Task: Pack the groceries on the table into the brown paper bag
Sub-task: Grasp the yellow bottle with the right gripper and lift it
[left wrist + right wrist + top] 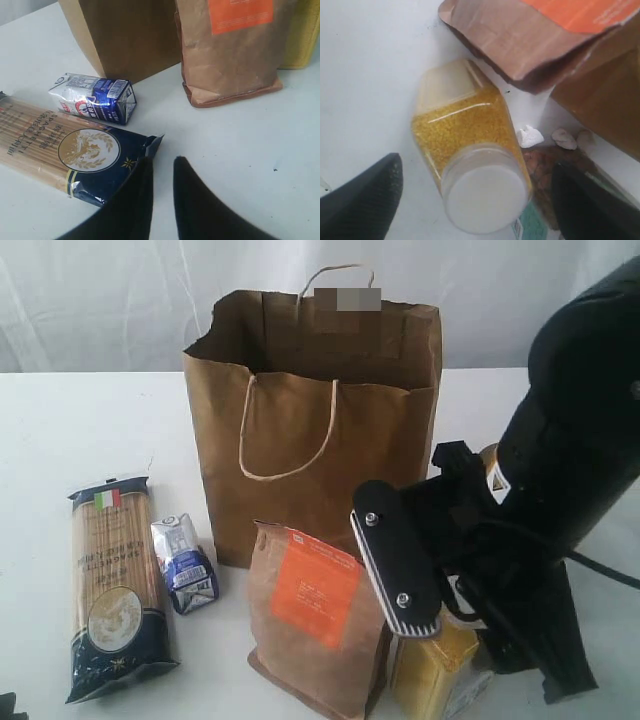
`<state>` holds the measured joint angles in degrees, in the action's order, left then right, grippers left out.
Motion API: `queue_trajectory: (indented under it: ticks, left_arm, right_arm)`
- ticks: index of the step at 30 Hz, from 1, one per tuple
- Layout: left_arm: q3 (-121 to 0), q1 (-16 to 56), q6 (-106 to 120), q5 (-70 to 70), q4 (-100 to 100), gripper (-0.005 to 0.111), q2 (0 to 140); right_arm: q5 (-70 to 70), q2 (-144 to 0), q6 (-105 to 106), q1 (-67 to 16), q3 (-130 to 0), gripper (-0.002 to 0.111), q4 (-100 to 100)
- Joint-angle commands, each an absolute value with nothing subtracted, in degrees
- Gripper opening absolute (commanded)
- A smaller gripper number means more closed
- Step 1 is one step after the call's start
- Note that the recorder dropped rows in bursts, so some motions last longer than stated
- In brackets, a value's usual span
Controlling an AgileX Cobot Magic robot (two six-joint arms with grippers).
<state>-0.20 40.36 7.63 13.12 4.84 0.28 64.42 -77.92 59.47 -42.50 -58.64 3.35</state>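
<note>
table [80, 430]: white, fills the lower two thirds of the exterior frame; its right side is hidden behind the black right arm

brown paper bag [310, 440]: upper centre, upright, mouth open, kraft brown, pale cord handles; a blurred patch covers part of the rear rim below the top of the rear handle, and the lower right corner is hidden by pouch and gripper

right gripper [475, 172]: fingers in the lower corners of its wrist frame, spread wide either side of the jar, gripping nothing

brown pouch with orange label [315, 620]: lower centre, upright in front of the bag, base cut off by the bottom edge; white label print too small to read

blue spaghetti packet [115, 590]: lower left, lying flat; tricolour flag on top, gold medallion below; "spaghetti" reads in the left wrist view

yellow white-capped jar [470, 150]: lower right of the exterior frame, mostly hidden behind a finger; yellow grains inside, just beside the pouch

clear container [545, 165]: brownish contents, half hidden, cannot identify

small blue-white carton [185, 565]: on its side between packet and bag; barcode shows, text unreadable

left gripper [162, 162]: bottom centre of its wrist frame, narrow gap, holding nothing, near the packet's corner
</note>
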Motion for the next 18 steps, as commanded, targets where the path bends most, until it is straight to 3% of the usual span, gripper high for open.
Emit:
queue_trajectory:
  ticks: [1, 15, 18]
  left_arm:
    - [0.0, 40.71, 7.7, 13.38, 5.03, 0.021, 0.0]
    - [0.0, 40.71, 7.7, 13.38, 5.03, 0.021, 0.0]
    - [0.0, 40.71, 7.7, 13.38, 5.03, 0.021, 0.0]
  right_arm:
    - [62.56, -80.48, 60.14, -40.02, -58.6, 0.075, 3.59]
    - [61.42, -85.41, 59.68, -39.91, -58.6, 0.075, 0.0]
    - [61.51, -85.57, 58.13, -39.91, -58.6, 0.068, -0.31]
